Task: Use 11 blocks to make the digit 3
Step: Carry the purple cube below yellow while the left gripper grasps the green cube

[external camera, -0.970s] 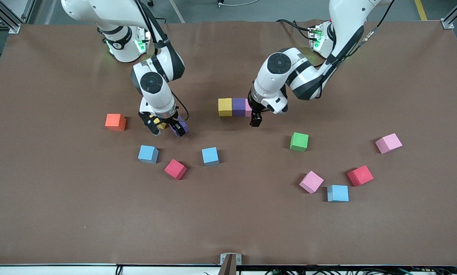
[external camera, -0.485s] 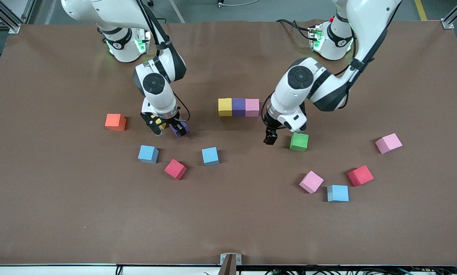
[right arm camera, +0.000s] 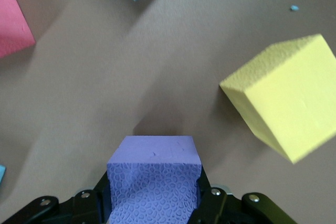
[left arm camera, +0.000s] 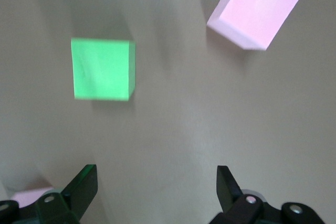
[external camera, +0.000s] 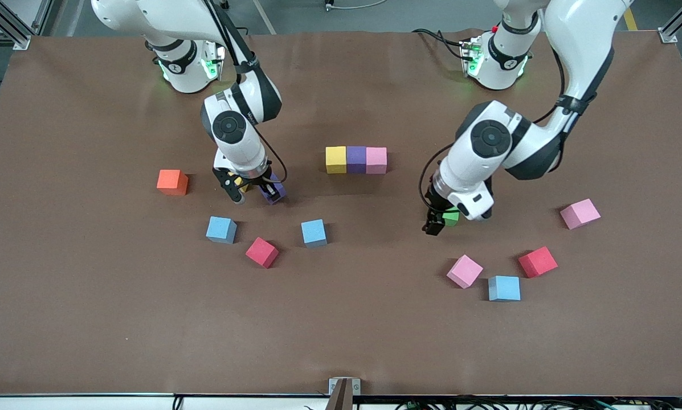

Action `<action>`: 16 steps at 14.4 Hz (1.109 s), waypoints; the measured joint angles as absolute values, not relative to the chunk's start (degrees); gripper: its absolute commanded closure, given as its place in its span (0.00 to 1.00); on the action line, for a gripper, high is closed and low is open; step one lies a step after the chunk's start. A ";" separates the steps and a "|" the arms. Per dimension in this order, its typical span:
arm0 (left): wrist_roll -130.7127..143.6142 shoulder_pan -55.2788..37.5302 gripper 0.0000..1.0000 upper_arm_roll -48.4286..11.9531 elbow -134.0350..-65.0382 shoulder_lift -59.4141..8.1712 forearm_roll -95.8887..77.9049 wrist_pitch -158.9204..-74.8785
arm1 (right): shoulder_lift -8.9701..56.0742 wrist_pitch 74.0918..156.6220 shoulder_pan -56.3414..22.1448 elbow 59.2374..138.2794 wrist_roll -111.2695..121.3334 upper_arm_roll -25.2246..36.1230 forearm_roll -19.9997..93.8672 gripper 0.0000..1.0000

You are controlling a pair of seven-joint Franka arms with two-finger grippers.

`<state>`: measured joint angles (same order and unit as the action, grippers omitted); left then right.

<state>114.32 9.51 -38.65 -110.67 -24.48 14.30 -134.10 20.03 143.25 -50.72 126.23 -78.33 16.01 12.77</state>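
Here the right gripper (external camera: 253, 192) seemingly clasps a purple block (right arm camera: 154, 182), while the left gripper (left arm camera: 157, 192) hangs wide over the green block (left arm camera: 102, 68)

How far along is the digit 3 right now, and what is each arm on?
Done: one row of three touching foam cubes, yellow, purple, pink.

In hand: the right gripper is shut on a second purple foam cube, beside another yellow cube. The left gripper, open, is over the green foam cube.

Left: eight more placements; blue, red and pink cubes lie scattered nearer the camera.
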 measured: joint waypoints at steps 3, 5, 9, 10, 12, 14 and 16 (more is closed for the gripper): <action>109.09 11.78 0.00 -38.60 -107.52 -26.30 15.95 -129.63 | 19.73 139.24 -51.22 121.97 -78.79 15.81 12.99 1.00; 106.12 12.83 0.00 -38.51 -106.18 -27.38 17.14 -128.37 | 19.69 137.70 -52.06 118.14 -78.74 15.64 12.99 1.00; 103.12 13.07 0.00 -36.31 -105.11 -28.73 18.38 -128.09 | 20.38 131.44 -53.78 106.77 -75.78 15.49 12.99 1.00; 102.50 13.07 0.00 -36.07 -104.91 -28.99 18.47 -128.08 | 21.04 130.34 -53.94 104.22 -74.06 15.48 12.99 1.00; 100.35 13.02 0.00 -35.26 -104.81 -29.33 18.59 -128.01 | 23.06 129.35 -54.32 100.45 -67.81 15.38 12.97 1.00; 97.93 13.05 0.00 -34.21 -104.79 -29.96 18.59 -127.98 | 25.45 129.31 -55.58 98.47 -56.95 15.27 12.97 1.00; 97.62 13.14 0.00 -33.83 -104.76 -30.75 18.59 -127.98 | 27.41 129.32 -57.01 97.78 -45.42 15.22 12.98 1.00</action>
<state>97.62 13.14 -33.83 -104.76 -30.75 18.59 -127.98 27.41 129.32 -57.01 97.78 -45.42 15.22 12.98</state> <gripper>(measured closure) 0.000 0.388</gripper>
